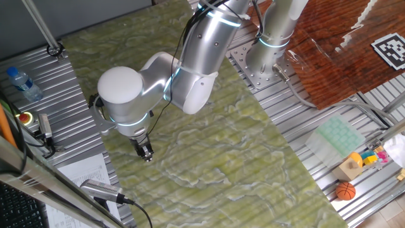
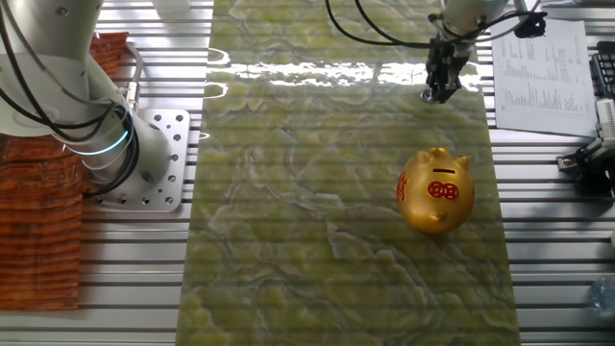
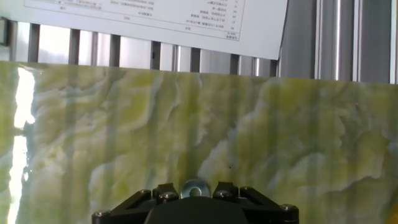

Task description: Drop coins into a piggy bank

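On the green mat, other fixed view: piggy bank (image 2: 436,190) sits upright mid-right, slot up. Gripper (image 2: 441,93) hangs low near the mat's far edge, well apart from the pig. Hand view shows what looks like a coin (image 3: 195,188) pinched between its fingertips.

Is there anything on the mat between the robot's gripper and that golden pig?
Nothing visible. In the other fixed view, only bare green marbled mat lies between the gripper and the shiny gold pig-shaped bank, whose slot faces up.
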`<action>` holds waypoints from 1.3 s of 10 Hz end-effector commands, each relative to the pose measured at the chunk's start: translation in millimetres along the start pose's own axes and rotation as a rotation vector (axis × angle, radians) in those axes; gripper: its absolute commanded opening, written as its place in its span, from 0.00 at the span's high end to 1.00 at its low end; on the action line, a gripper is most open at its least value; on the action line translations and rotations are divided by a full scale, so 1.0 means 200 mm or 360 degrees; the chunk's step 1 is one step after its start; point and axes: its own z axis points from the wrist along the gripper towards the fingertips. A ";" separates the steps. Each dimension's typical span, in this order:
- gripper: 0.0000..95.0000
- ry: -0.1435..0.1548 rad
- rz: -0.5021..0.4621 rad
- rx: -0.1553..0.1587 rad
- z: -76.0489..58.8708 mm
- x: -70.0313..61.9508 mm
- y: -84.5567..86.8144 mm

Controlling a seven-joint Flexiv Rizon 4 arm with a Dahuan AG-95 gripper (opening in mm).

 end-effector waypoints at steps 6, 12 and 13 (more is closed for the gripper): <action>0.60 0.0006 0.0006 -0.0007 0.03 0.00 0.00; 0.80 0.0002 0.0010 -0.0008 0.06 0.03 0.00; 0.80 0.0001 0.0010 -0.0015 0.05 0.02 0.00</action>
